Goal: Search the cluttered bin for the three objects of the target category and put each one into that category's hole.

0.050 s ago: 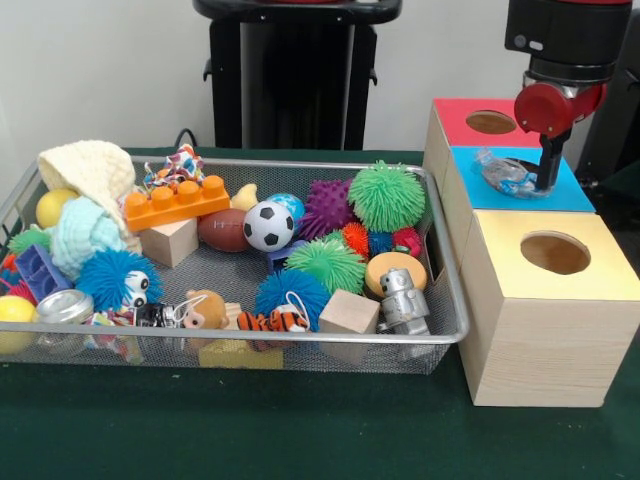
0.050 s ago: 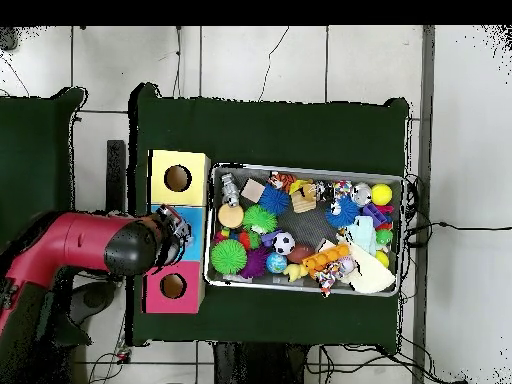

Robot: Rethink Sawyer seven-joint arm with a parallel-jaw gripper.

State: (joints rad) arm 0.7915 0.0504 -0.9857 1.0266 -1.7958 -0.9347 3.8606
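Observation:
My gripper (image 1: pixel 545 172) hangs over the blue-topped box (image 1: pixel 575 192), the middle of three boxes at the right. It looks shut on the right end of a crumpled clear plastic piece (image 1: pixel 505 175), which lies over the spot where the blue box's hole is and partly hides it. The red-topped box (image 1: pixel 455 118) behind shows its hole (image 1: pixel 490 122), as does the yellow-topped box (image 1: pixel 545 300) in front. From overhead, the arm covers most of the blue box (image 2: pixel 192 225), with the gripper (image 2: pixel 173 222) above it.
The wire mesh bin (image 1: pixel 450 335) to the left is crowded: soccer ball (image 1: pixel 268 225), toy football (image 1: pixel 222 230), green spiky ball (image 1: pixel 386 196), orange brick (image 1: pixel 176 203), wooden blocks (image 1: pixel 349 312), silver robot figure (image 1: pixel 403 300), knitted cloth (image 1: pixel 88 170).

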